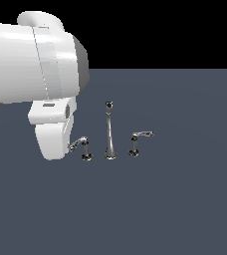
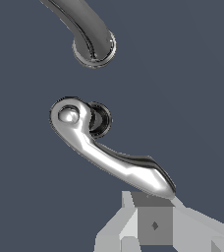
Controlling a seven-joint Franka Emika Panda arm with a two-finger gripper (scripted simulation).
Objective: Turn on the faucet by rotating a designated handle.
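grey claw sits just beside the tip of the long chrome lever handle; whether its jaws are open or closed cannot be told. on the exterior view's left, that handle stands beside the tall slender chrome spout, then the shorter chrome handle.

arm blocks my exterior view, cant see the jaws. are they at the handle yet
Observer: In the wrist view the free end of the handle lever lies right at the jaws and overlaps them. I cannot confirm contact.
Operator: jaws open or shut
Observer: Cannot tell. Only part of them is in the wrist frame.
Operator: spout in the way?
Observer: No. The spout base stands on the far side of the handle's post from the jaws, with bare floor between post and spout.
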